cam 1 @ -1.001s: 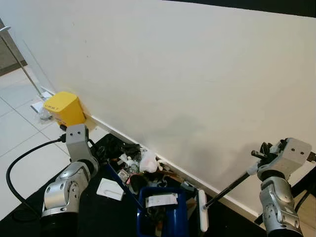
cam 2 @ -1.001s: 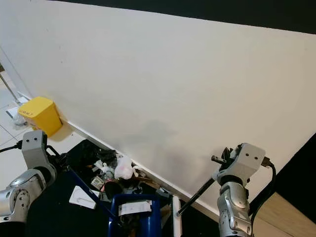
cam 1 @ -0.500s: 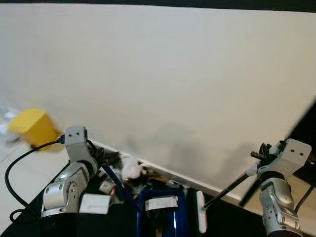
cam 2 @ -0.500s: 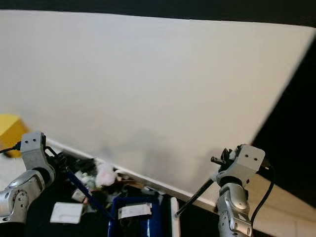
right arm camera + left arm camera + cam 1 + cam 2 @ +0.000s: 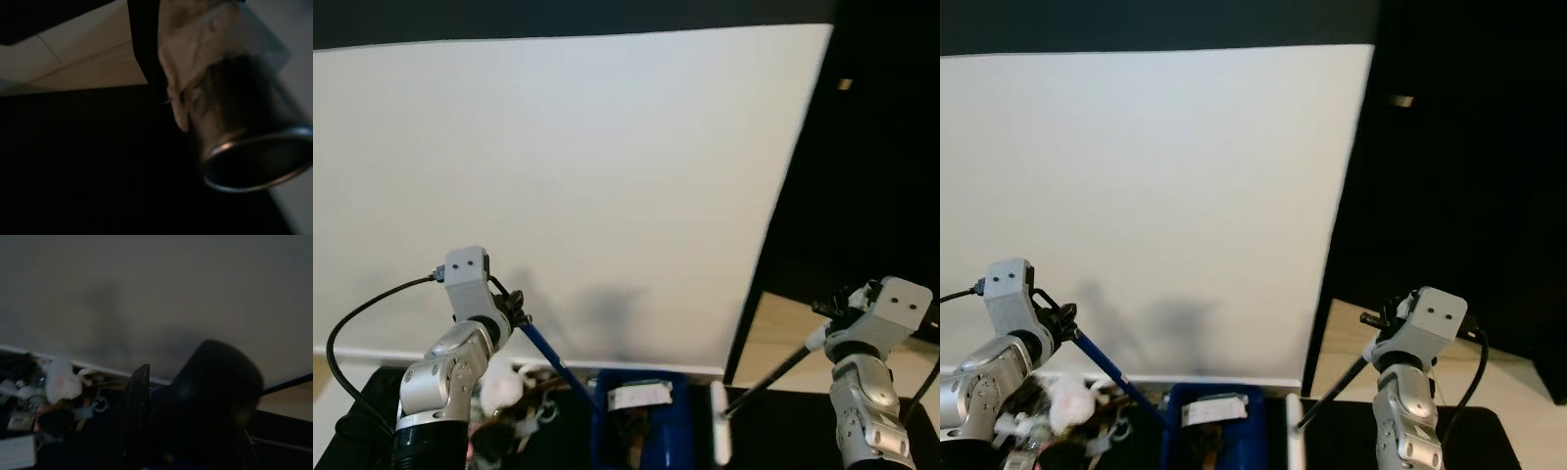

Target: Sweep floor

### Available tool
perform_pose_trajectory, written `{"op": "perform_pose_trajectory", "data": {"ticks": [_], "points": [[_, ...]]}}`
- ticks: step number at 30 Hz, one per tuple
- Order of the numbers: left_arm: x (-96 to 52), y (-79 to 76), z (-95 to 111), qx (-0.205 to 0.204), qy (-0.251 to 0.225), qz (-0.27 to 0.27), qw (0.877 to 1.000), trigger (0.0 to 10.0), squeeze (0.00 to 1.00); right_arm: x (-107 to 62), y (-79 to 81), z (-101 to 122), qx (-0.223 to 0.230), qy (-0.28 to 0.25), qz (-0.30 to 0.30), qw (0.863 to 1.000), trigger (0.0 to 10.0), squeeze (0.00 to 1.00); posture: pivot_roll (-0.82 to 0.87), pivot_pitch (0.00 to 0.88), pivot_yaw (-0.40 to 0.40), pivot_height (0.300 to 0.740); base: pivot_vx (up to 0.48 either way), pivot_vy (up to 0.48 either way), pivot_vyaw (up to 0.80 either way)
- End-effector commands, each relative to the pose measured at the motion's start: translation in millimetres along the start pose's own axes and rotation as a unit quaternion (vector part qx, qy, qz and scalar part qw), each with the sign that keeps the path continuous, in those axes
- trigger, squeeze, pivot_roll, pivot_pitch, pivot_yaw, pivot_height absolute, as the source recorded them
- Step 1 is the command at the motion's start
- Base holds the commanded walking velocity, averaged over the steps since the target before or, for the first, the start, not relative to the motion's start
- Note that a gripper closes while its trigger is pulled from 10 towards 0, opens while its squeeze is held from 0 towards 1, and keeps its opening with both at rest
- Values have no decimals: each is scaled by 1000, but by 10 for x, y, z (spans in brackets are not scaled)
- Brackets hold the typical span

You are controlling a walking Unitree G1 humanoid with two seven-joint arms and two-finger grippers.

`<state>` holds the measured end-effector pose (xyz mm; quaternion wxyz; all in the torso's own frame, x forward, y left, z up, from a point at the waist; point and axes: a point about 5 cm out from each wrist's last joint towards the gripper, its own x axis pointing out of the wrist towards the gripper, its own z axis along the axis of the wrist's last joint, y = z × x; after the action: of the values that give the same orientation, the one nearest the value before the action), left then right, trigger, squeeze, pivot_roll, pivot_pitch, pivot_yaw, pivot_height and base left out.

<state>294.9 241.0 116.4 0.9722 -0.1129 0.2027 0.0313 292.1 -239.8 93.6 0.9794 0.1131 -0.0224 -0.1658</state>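
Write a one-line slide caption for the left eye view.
Facing a white wall, the left gripper holds a blue dustpan handle and the right gripper a black broom handle, litter below.

Head views are bright and sharp on the white wall (image 5: pixel 568 186); wrist views are dim and blurred.

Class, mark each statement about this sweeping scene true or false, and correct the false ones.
1. The left gripper holds a blue handle. True.
2. The blue plastic dustpan stands between the two arms. True.
3. The wall behind is bright red. False: it is white.
4. The right gripper holds a yellow handle. False: its thin broom handle is black.
5. A pile of litter lies near the left arm. True.
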Motion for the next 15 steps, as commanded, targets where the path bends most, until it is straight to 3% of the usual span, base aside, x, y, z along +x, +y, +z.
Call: {"op": "perform_pose_trajectory", "data": {"ticks": [1, 15], "points": [[-15, -2, 69, -3, -16, -6, 1000, 10000, 0, 7, 42, 46, 3, -11, 7, 1000, 10000, 0, -31, 62, 46, 740, 0, 0, -763], [-5, -9, 66, -3, -15, -7, 1000, 10000, 0, 3, 52, 39, 3, -8, 8, 1000, 10000, 0, -33, 62, 44, 740, 0, 0, -608]]}}
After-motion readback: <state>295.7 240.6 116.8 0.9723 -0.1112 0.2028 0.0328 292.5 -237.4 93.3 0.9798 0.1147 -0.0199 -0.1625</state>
